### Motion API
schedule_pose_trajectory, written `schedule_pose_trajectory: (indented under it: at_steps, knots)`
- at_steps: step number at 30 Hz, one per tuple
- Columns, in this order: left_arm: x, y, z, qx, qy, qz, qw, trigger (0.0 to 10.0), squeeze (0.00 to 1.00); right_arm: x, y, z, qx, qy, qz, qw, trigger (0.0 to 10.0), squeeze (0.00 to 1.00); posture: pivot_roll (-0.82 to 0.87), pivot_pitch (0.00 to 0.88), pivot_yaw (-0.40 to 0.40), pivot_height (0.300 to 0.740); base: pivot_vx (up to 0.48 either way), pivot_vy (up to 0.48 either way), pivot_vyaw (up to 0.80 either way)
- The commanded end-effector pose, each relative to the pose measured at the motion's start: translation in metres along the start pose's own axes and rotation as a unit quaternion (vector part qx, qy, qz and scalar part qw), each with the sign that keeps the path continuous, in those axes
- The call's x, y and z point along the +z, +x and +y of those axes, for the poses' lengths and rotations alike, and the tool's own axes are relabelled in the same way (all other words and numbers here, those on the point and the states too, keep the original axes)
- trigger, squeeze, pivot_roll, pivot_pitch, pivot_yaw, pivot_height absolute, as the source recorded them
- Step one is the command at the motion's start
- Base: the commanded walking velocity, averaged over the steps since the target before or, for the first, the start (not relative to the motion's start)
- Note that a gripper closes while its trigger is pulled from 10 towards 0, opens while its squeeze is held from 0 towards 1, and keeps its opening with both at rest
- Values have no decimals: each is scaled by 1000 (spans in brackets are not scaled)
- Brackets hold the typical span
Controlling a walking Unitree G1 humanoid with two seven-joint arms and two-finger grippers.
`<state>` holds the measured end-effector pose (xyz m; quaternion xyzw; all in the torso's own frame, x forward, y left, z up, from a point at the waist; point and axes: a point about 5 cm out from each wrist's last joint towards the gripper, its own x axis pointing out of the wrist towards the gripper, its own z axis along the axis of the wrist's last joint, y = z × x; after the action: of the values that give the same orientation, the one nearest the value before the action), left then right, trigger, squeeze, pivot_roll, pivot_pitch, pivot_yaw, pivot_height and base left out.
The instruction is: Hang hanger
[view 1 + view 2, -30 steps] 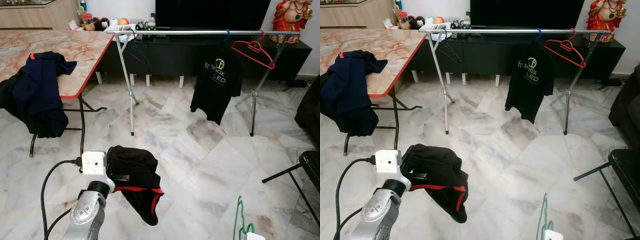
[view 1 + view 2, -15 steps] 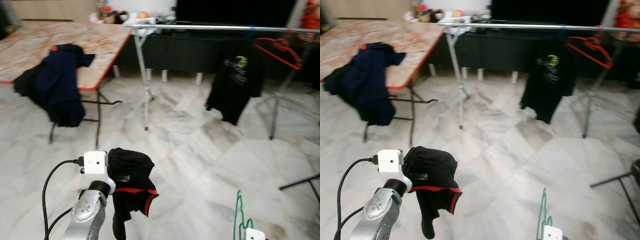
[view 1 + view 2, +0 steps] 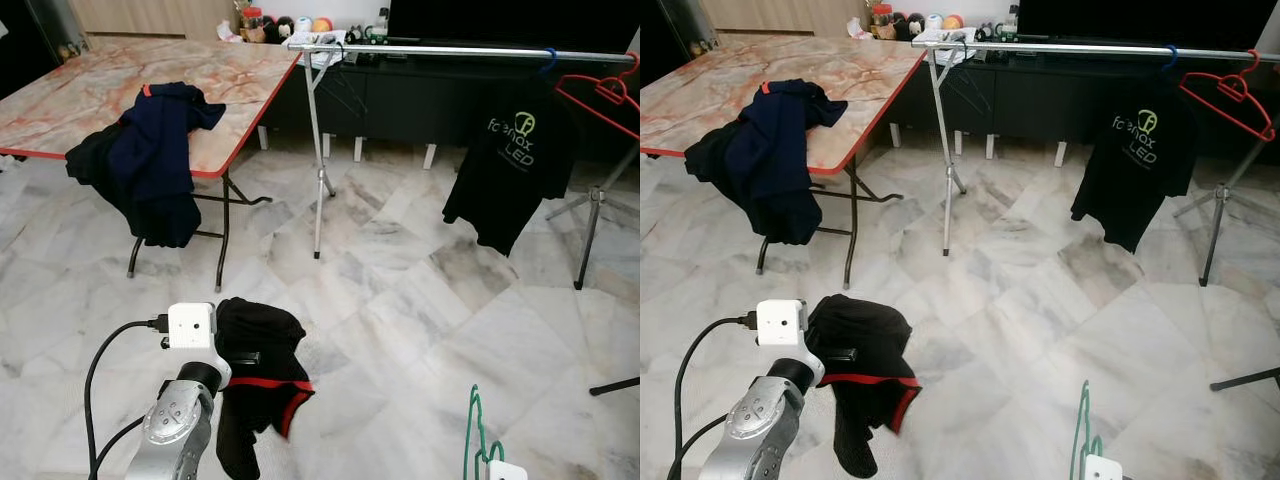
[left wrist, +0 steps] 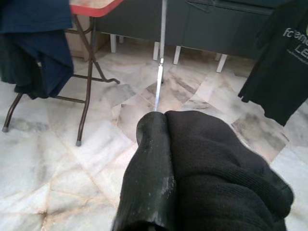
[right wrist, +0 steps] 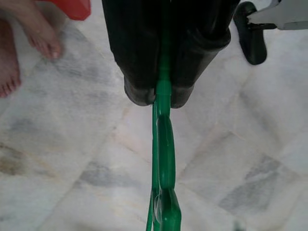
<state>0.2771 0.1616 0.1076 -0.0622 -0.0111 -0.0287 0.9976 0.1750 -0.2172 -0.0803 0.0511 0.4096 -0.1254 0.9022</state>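
Observation:
My right gripper (image 5: pixel 163 94) is shut on the neck of a green hanger (image 5: pixel 162 144), which also rises as a thin green wire (image 3: pixel 477 430) low on the right. My left gripper (image 4: pixel 161 125) is shut on a black garment with red trim (image 3: pixel 255 365) that droops over it well above the floor; one black finger (image 4: pixel 149 168) shows beside the cloth. Across the room stands a silver clothes rail (image 3: pixel 450 50). On it hang a black printed T-shirt (image 3: pixel 515 160) and an empty red hanger (image 3: pixel 605 95).
A marble-topped folding table (image 3: pixel 110 90) stands at the left with a navy garment (image 3: pixel 150 150) draped over its edge. A dark TV cabinet (image 3: pixel 420 95) lies behind the rail. A person's bare feet (image 5: pixel 36 33) are close to my right gripper. Open marble floor (image 3: pixel 400 280) lies ahead.
The camera has swung left, so rail and table sit further right in the picture. The black garment now hangs lower from my left gripper. Both grips are unchanged.

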Motion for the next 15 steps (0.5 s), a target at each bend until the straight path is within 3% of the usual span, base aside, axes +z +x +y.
schedule_pose_trajectory:
  at_steps: [1,15]
  knots:
    - [7,-1,3,6,6,-12,1000,10000,0,-5,-1,2,5,6,8,1000,10000,0,-18,126,22,740,0,330,0]
    - [7,-1,6,14,4,-11,1000,10000,0,-6,-1,5,15,-5,15,1000,10000,0,-20,129,15,740,0,331,0]
